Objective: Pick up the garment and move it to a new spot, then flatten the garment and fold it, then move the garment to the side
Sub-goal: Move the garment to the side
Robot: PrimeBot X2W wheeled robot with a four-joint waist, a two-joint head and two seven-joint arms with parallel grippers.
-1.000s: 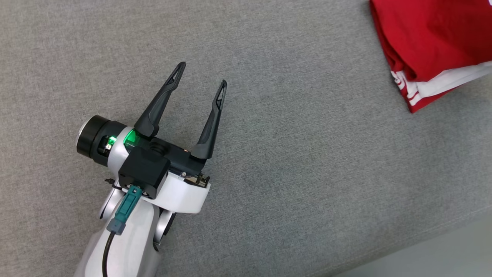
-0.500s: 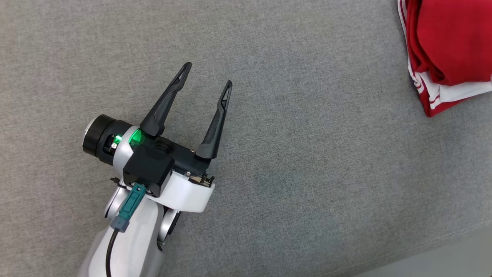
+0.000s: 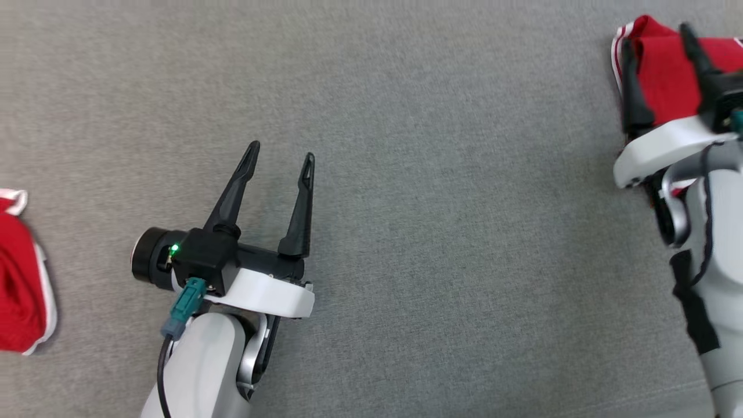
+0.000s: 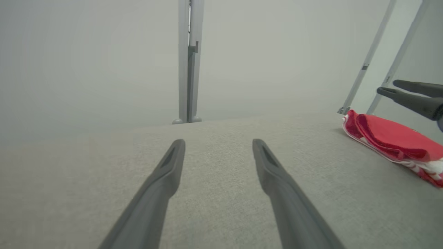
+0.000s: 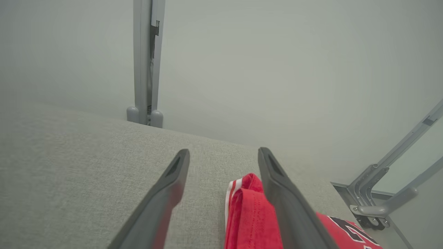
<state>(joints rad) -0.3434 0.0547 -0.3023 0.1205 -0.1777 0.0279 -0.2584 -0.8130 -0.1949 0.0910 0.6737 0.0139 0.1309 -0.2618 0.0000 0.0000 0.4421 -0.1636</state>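
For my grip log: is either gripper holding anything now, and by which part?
Nothing is held. The left gripper is open; the right gripper hangs open above the folded red garment with white trim.

Even soft light, faint shadows, wrist bkgd hazy

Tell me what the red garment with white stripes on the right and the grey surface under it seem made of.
Red folded garment with white stripes: probably a soft knit or mesh sports fabric, matt; tiny dotted texture and limp folds suggest it. Grey table covering: apparently woven cloth, matt; a fine flecked grain shows.
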